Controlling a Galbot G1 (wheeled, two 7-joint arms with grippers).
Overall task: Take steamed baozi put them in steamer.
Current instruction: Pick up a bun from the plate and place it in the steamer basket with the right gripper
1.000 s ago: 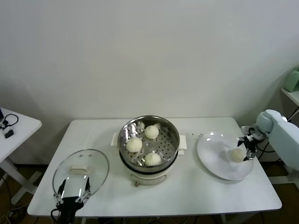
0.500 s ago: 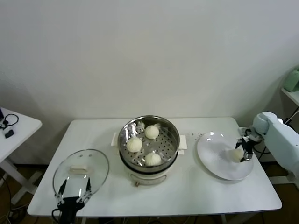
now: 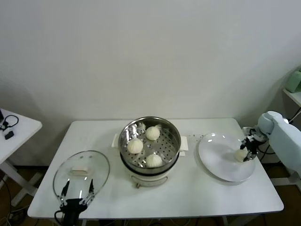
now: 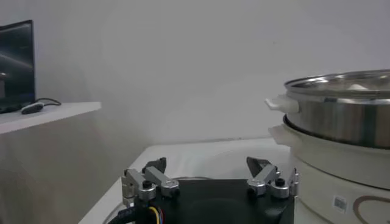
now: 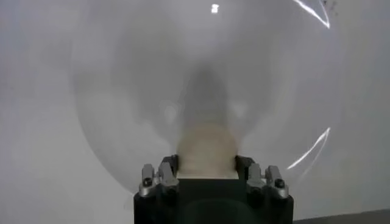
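Note:
The steel steamer point(image 3: 175, 137) stands mid-table on its white base with three baozi inside point(image 3: 152, 133) point(image 3: 135, 145) point(image 3: 153, 160). It also shows in the left wrist view point(image 4: 341, 115). A fourth baozi point(image 3: 241, 155) is at the right side of the white plate point(image 3: 217, 162). My right gripper point(image 3: 245, 149) is closed around it from the right. In the right wrist view the baozi point(image 5: 206, 146) fills the gap between the fingers of the right gripper point(image 5: 206, 163), over the plate point(image 5: 122, 91). My left gripper point(image 3: 75, 197) is open and empty at the front left point(image 4: 207, 164).
A round glass lid point(image 3: 81, 172) lies at the table's front left, just beyond the left gripper. A small white side table point(image 3: 14, 129) with cables stands to the left. A shelf with a green object point(image 3: 295, 81) is at the far right.
The right gripper has moved down slightly and closed on the baozi on the plate. The left gripper has hardly moved.

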